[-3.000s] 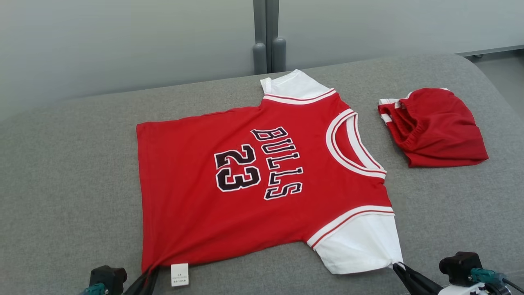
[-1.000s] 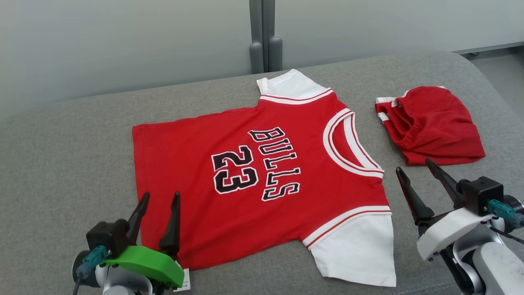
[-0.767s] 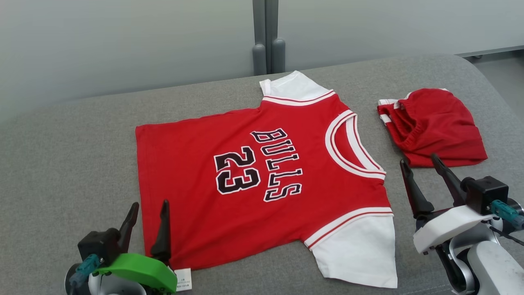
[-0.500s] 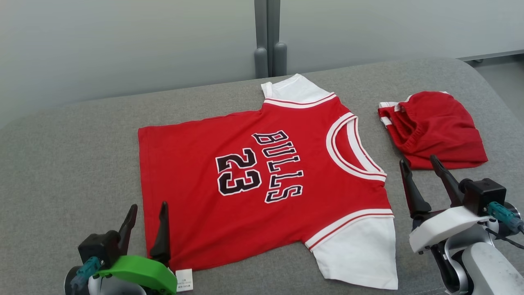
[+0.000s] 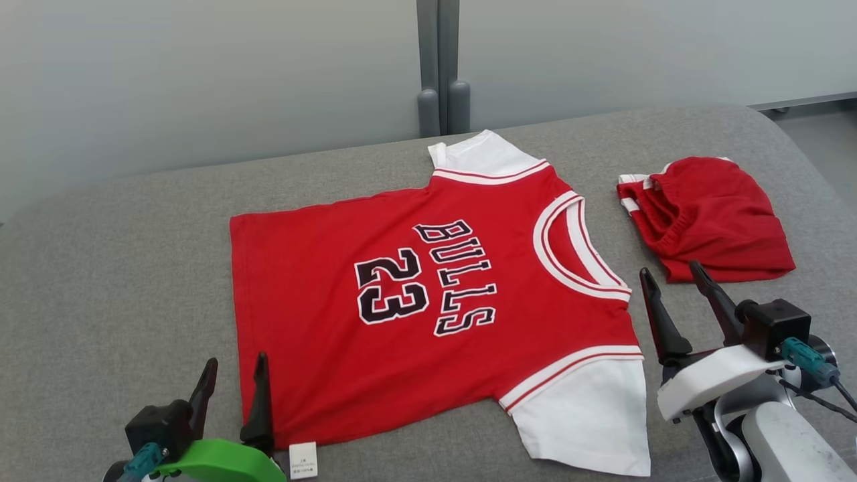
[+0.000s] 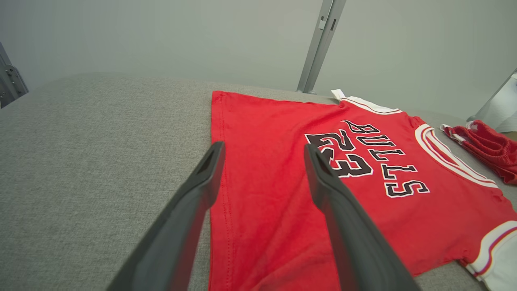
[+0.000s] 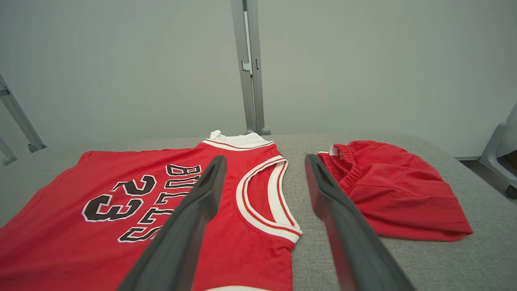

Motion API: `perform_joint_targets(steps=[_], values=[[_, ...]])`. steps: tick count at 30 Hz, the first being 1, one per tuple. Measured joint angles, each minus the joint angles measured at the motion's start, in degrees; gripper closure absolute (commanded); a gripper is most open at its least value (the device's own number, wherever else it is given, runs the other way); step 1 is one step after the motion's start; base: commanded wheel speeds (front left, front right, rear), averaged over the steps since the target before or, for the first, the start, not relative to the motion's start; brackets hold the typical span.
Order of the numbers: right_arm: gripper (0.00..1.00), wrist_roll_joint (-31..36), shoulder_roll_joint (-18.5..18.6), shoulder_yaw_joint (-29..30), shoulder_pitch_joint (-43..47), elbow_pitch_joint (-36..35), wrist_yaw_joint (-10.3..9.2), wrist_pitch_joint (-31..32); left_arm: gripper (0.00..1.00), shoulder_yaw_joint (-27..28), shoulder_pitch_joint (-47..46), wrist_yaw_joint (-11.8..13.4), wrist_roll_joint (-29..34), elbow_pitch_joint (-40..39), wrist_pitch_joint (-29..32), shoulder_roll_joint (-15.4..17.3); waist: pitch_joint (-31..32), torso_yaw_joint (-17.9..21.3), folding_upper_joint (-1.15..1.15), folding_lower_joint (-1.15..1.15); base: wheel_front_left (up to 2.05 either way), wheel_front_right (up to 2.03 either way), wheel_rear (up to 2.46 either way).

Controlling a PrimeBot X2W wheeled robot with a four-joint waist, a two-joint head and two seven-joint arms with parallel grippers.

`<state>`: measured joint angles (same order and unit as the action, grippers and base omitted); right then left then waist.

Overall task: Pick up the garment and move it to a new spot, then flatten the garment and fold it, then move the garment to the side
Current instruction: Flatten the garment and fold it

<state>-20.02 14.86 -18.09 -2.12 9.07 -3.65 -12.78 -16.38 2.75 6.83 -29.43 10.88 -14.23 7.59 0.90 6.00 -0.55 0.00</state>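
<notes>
Hovering at the near side of the grey pad (image 5: 120,268), both grippers are wide open and empty. The left gripper (image 5: 238,359) sits by the near hem corner, and its wrist view shows one finger over bare pad and the other over red cloth. The right gripper (image 5: 668,268) hangs off the collar (image 5: 576,248) end, in the gap between the jersey (image 5: 428,301) and the shorts (image 5: 716,221).

The jersey lies spread front-up across the middle of the pad. Its hem points to the robot's left and its neck to the right. One white sleeve (image 5: 482,152) is on the far side, and the other sleeve (image 5: 589,415) reaches the near edge.

It looks thin, soft and very light, so weight should be no trouble. Limpness is the catch: lifted by one point, it will likely sag and bunch, so two spread holds look wiser. The pad's nap should grab the knit, so dragging may wrinkle it and lifting clear seems safer.

The best bites are probably the thicker parts. For the left, that is the stitched hem corner beside the label (image 5: 302,459). For the right, it is the striped band where the near sleeve meets the body. Pinching from above risks catching the top layer only, so coming in at the edges should take both. The stitched lettering in the middle looks stiffer and may resist a crease there.
</notes>
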Motion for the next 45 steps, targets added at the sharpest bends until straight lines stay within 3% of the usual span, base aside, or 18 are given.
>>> perform_joint_targets(steps=[30, 35, 45], values=[[0.00, 0.4, -0.5, -0.3, 0.0, 1.5, 0.01, -0.9, 0.00, 1.9, 2.1, 0.3, 3.0, -0.7, 0.0, -1.9, 0.2, -1.2, 0.00, 0.00, 0.00, 0.00, 0.00], [0.00, 0.4, -0.4, -0.7, 0.4, 2.7, 0.10, -0.9, 0.00, 2.3, 3.8, 0.3, 0.1, 0.8, 2.3, -3.1, -0.1, -1.3, 0.00, 0.00, 0.00, 0.00, 0.00], [0.00, -0.6, -0.3, -2.4, 5.8, 5.2, 1.32, 0.2, 0.00, 7.1, 6.6, 0.3, -14.4, 3.2, 8.9, -4.9, -1.0, -1.8, 0.00, 0.00, 0.00, 0.00, 0.00]])
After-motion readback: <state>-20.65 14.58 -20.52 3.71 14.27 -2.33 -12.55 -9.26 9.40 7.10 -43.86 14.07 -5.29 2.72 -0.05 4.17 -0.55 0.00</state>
